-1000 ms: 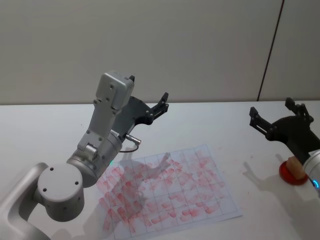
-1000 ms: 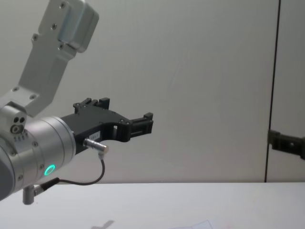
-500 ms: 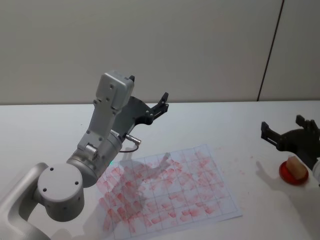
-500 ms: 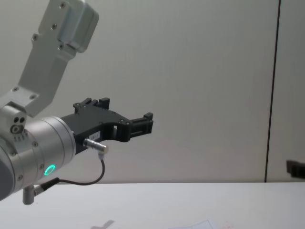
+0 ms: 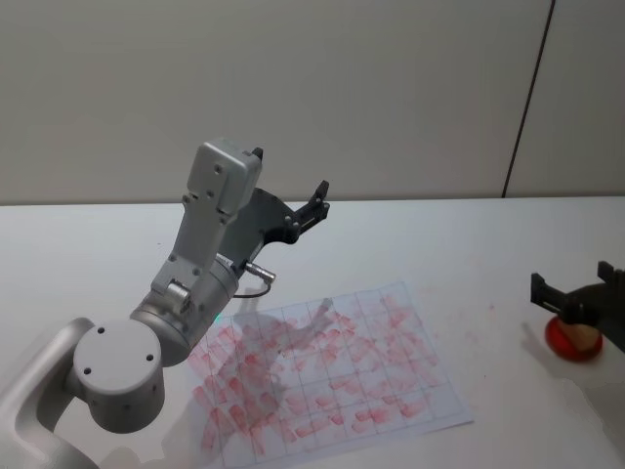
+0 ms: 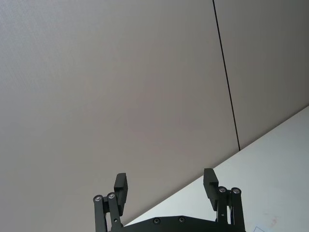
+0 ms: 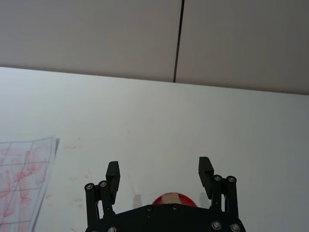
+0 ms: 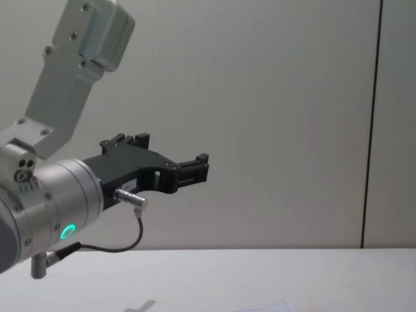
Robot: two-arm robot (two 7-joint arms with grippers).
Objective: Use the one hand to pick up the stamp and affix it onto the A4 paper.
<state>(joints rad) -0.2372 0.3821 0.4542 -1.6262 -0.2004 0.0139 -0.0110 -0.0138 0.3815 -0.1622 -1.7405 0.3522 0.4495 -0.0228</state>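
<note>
The left gripper (image 6: 165, 180) is raised over the far left corner of the sheet, parked, its jaws spread with nothing between them.

Below it and to its right, the A4 paper (image 5: 342, 366) lies flat on the white table (image 5: 439, 234), a ruled grid already crowded with red prints. The cells along its right and near edges look a little less crowded.

Well apart from the sheet, at the table's right edge, the stamp (image 7: 174, 198) stands on a round red ink pad (image 5: 559, 337). The right gripper (image 7: 159, 165) hangs just above it. Its jaws are wide apart and hold nothing, and from where I stand they reach out a little farther than the block.

I take this to be the reach for the pick. To do it well, the gripper should draw back until the block sits squarely between the jaws. It should then come down low enough to catch the wooden sides rather than the top edge, and close firmly. A straight lift should leave the pad where it is. The face wants to stay level on the way to the paper.
</note>
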